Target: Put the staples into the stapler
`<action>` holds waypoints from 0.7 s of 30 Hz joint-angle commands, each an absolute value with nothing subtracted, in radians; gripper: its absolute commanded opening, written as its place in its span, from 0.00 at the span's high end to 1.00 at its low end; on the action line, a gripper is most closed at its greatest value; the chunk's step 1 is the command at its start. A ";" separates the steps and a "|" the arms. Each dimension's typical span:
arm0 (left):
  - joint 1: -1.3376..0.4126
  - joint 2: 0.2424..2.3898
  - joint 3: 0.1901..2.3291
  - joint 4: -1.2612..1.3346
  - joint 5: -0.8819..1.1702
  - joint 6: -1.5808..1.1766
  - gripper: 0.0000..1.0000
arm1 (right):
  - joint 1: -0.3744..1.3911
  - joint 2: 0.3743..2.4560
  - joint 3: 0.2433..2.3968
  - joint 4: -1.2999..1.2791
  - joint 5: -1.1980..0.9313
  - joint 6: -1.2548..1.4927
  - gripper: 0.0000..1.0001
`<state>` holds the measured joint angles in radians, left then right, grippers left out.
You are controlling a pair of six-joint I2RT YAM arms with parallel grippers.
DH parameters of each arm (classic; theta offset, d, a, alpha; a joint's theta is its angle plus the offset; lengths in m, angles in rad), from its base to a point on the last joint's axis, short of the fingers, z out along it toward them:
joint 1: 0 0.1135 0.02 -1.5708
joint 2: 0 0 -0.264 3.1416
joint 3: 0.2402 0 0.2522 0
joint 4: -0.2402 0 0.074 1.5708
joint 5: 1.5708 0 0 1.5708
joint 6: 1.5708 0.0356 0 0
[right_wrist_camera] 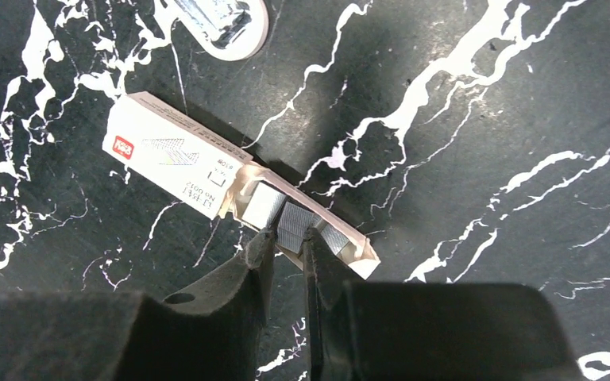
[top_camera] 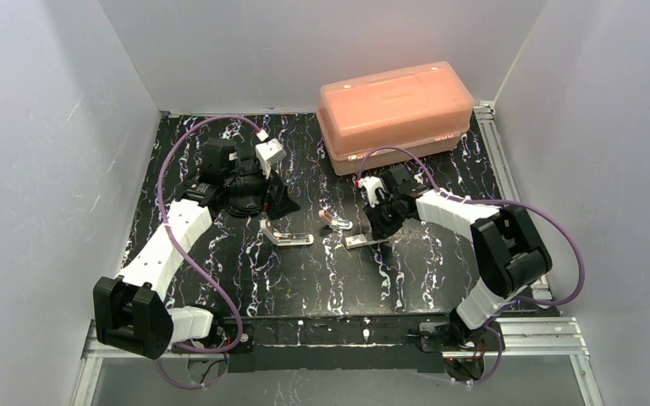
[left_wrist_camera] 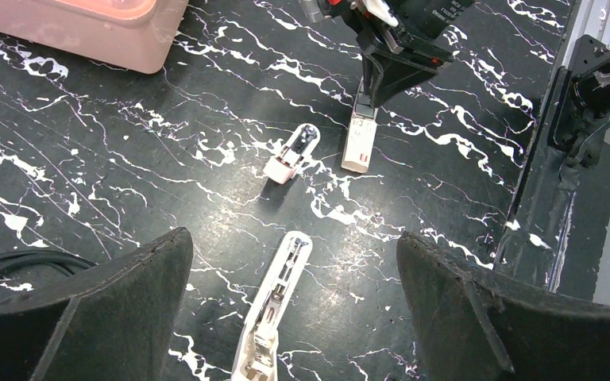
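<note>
We see the black, white-veined desk [top_camera: 322, 288] filling the middle of the top view. A salmon lidded box [top_camera: 396, 114] stands at its upper edge, right of centre. The left arm [top_camera: 173, 233] reaches up the left side of the frame, and the right arm [top_camera: 457, 211] bends in from the right toward the centre.

The stapler [top_camera: 288, 237] lies on the desk just left of centre, opened, with its metal channel showing. In the left wrist view it runs up from the bottom centre between the left fingers [left_wrist_camera: 167, 266], which stand wide apart over it and hold nothing.

Just right of centre in the top view lies the whitish packet [right_wrist_camera: 179, 163], its inner tray slid out. A second, smaller stapler [left_wrist_camera: 290, 155] sits near it on the first stapler's side, touching neither.

In the right wrist view the staples [right_wrist_camera: 292, 225] lie as strips in that tray. The right fingers [right_wrist_camera: 260, 252] are drawn close together on the middle strip.
</note>
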<state>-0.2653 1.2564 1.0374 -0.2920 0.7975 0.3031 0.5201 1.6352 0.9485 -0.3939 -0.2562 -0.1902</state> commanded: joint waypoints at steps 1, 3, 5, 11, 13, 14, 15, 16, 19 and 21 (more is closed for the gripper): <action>-0.264 1.257 1.070 -0.301 0.831 0.304 0.01 | 0.521 1.614 0.988 -0.417 -0.199 -0.206 0.74; -0.264 1.259 1.073 -0.306 0.830 0.305 0.02 | 0.521 1.617 0.992 -0.421 -0.195 -0.209 0.73; -0.263 1.256 1.071 -0.307 0.833 0.305 0.02 | 0.521 1.621 0.999 -0.425 -0.196 -0.207 0.72; -0.263 1.261 1.069 -0.303 0.837 0.305 0.02 | 0.520 1.642 1.017 -0.429 -0.191 -0.192 0.65; -0.263 1.262 1.068 -0.302 0.836 0.307 0.01 | 0.521 1.647 1.020 -0.428 -0.191 -0.188 0.64; -0.264 1.264 1.071 -0.303 0.835 0.307 0.02 | 0.522 1.649 1.022 -0.428 -0.190 -0.185 0.63; -0.264 1.265 1.072 -0.305 0.835 0.307 0.02 | 0.521 1.650 1.025 -0.427 -0.193 -0.184 0.63; -0.263 1.265 1.072 -0.305 0.836 0.305 0.01 | 0.521 1.652 1.027 -0.429 -0.196 -0.181 0.62; -0.264 1.267 1.071 -0.303 0.840 0.307 0.01 | 0.521 1.658 1.033 -0.431 -0.201 -0.175 0.62; -0.263 1.269 1.072 -0.305 0.838 0.305 0.01 | 0.521 1.663 1.035 -0.431 -0.199 -0.172 0.62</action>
